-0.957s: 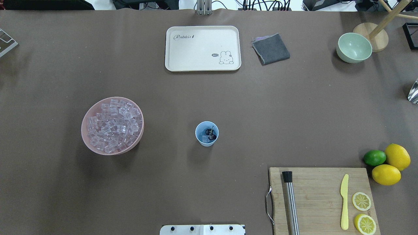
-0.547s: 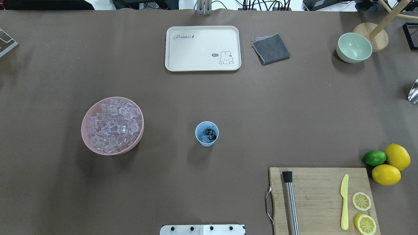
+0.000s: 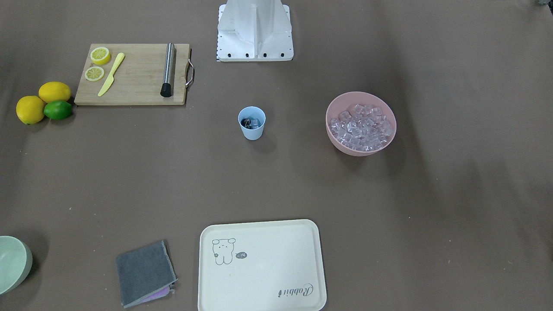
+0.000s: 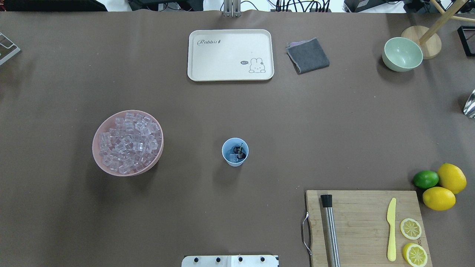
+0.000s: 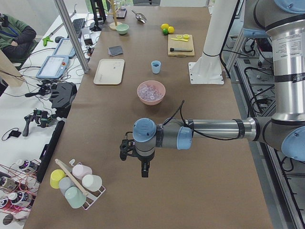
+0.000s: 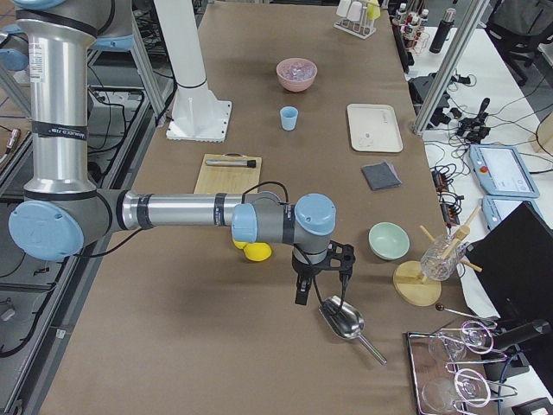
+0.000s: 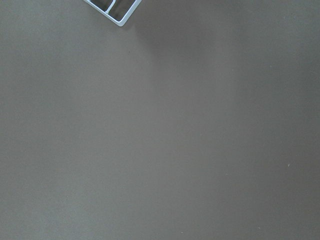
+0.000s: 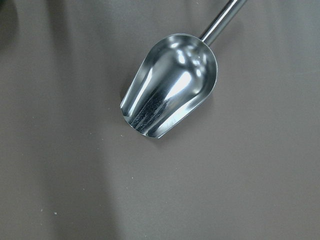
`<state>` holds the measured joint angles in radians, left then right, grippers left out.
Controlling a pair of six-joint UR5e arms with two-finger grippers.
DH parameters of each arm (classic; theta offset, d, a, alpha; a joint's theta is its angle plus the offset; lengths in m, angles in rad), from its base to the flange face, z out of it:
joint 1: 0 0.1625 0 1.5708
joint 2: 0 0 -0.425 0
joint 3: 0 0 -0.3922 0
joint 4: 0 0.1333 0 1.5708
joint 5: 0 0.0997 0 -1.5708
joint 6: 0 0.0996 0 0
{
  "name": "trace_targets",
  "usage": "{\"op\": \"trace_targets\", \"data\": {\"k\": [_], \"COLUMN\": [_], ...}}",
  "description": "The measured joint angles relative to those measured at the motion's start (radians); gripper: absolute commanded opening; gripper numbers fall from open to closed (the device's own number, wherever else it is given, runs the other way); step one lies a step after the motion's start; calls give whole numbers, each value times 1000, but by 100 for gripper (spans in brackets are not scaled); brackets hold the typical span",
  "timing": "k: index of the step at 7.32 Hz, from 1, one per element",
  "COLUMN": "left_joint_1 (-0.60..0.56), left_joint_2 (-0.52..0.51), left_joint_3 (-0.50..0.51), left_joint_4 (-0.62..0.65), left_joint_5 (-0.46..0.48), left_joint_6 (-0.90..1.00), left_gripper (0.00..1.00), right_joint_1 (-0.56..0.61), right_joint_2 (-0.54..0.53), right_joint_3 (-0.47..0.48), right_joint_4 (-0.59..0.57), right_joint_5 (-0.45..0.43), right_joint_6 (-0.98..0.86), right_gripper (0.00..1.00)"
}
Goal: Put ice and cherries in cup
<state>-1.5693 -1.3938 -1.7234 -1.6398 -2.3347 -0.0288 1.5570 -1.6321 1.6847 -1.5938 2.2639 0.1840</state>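
The cup (image 4: 235,152) stands upright mid-table (image 4: 297,129), holding the cherries (image 4: 239,151) and at least 1 cube of ice (image 4: 232,158). Many more cubes fill the pink bowl (image 4: 95,148) (well apart, on the robot's left). The left gripper (image 5: 143,168) hangs over bare table. The right gripper (image 6: 303,290) hangs just beside a steel scoop (image 8: 167,85). I cannot tell whether either gripper's jaws are apart or closed.

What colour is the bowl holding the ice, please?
Pink; the bowl shows best in the overhead exterior view.
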Motion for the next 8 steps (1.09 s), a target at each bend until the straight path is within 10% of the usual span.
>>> {"op": "trace_targets", "data": {"k": [8], "left_joint_1": [0], "left_joint_2": [-1], "left_joint_3": [-1], "left_joint_4": [0], "left_joint_5": [2], "left_joint_6": [1], "left_gripper": [99], "right_joint_1": [0], "right_joint_2": [-3], "right_joint_3": [18], "right_joint_4": [-2], "right_joint_5": [20], "right_joint_6": [0], "right_gripper": [100]}}
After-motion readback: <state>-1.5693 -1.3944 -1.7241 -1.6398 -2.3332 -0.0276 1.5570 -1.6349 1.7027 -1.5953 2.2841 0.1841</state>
